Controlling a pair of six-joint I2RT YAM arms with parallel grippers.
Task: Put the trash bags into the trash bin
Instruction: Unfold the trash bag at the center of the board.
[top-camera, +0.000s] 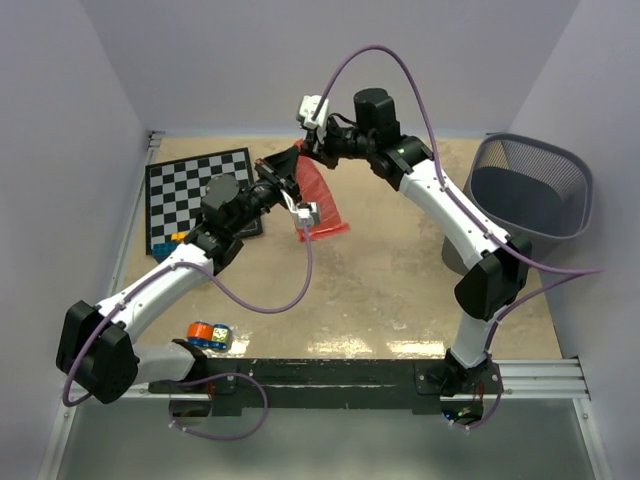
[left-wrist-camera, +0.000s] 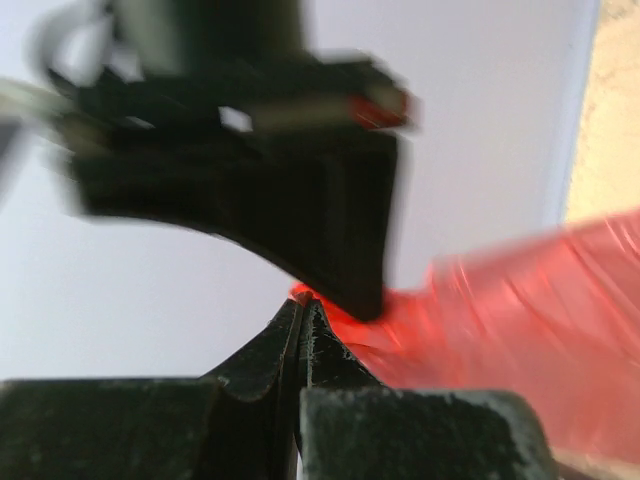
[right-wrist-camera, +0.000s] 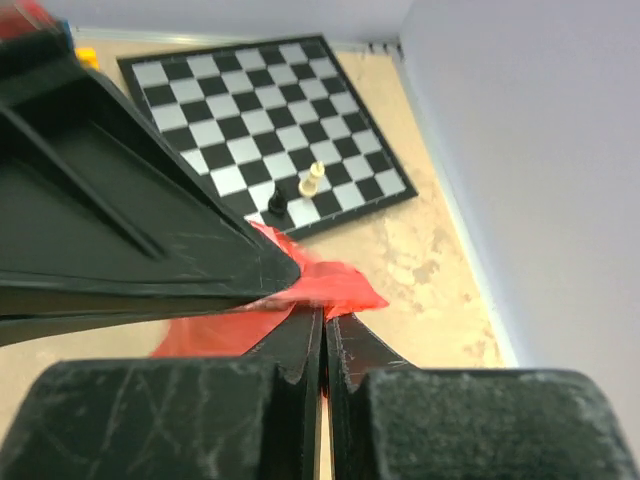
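At the left, a chessboard lies flat, outside the work. Just right of it, the left gripper is pressed together on the top edge of the trash bag, which is held up over the middle of the table and hangs limp. The same edge is pinched by the right gripper, probably so the film can be spread or carried. The trash bin stands well apart at the far right; no red film is seen in it.
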